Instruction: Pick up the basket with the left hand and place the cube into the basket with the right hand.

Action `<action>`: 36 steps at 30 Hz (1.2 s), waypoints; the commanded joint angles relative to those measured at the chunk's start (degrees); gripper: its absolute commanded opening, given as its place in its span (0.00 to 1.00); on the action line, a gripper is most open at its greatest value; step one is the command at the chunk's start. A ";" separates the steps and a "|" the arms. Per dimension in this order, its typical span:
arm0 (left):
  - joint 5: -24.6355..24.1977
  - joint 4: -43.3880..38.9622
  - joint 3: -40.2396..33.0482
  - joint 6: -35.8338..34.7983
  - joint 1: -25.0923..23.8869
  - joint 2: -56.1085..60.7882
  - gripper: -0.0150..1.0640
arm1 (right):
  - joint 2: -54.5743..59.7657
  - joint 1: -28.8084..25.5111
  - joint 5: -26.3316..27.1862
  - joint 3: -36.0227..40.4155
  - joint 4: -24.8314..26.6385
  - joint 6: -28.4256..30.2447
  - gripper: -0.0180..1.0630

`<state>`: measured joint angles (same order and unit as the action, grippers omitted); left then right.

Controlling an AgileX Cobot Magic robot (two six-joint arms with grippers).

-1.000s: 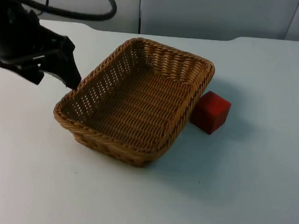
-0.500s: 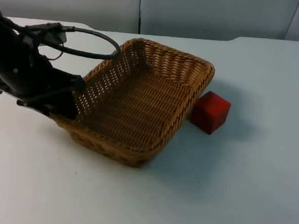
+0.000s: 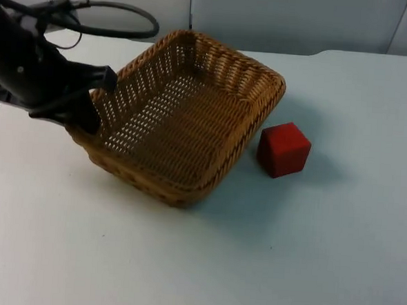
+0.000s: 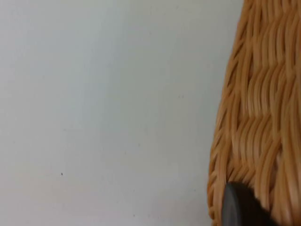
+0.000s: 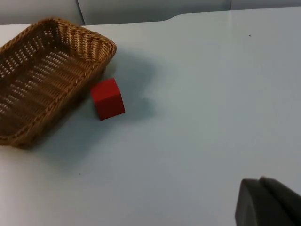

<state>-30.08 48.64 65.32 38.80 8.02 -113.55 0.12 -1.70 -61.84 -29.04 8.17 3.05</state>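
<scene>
A woven wicker basket (image 3: 136, 176) stands left of centre on the white table, its left end raised and its right end low. My left gripper (image 3: 88, 118) is shut on the basket's left rim, one finger inside and one outside. In the left wrist view a black fingertip (image 4: 237, 207) presses against the basket's outer wall (image 4: 258, 117). A red cube (image 3: 283, 149) rests on the table just right of the basket, apart from it. The right wrist view looks at the basket (image 5: 84, 33) and the cube (image 5: 107, 99) from a distance; my right gripper (image 5: 265, 200) waits there, shut and empty.
The white table top (image 3: 308, 256) stretches wide in front of and to the right of the cube. A grey partition wall (image 3: 287, 19) closes the table's far edge behind the basket.
My left gripper came down onto the basket's left rim and closed on it. The basket's left end has risen and the whole basket has shifted slightly away. The cube turned and shifted slightly.
</scene>
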 commanded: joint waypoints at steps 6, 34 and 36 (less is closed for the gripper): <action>-3.02 0.73 0.11 -1.97 -2.25 5.68 0.01 | -0.12 0.21 0.11 0.02 -0.42 -0.05 0.01; -12.25 0.31 0.11 -3.47 -5.05 5.78 0.01 | -0.12 0.21 0.11 0.02 -0.42 -0.05 0.01; -12.05 0.31 0.11 -3.36 -5.05 5.78 0.01 | -0.12 0.21 0.11 0.02 -0.42 -0.05 0.01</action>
<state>-41.62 47.24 65.32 35.61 3.10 -108.66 0.12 -1.70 -61.84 -29.04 8.17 3.05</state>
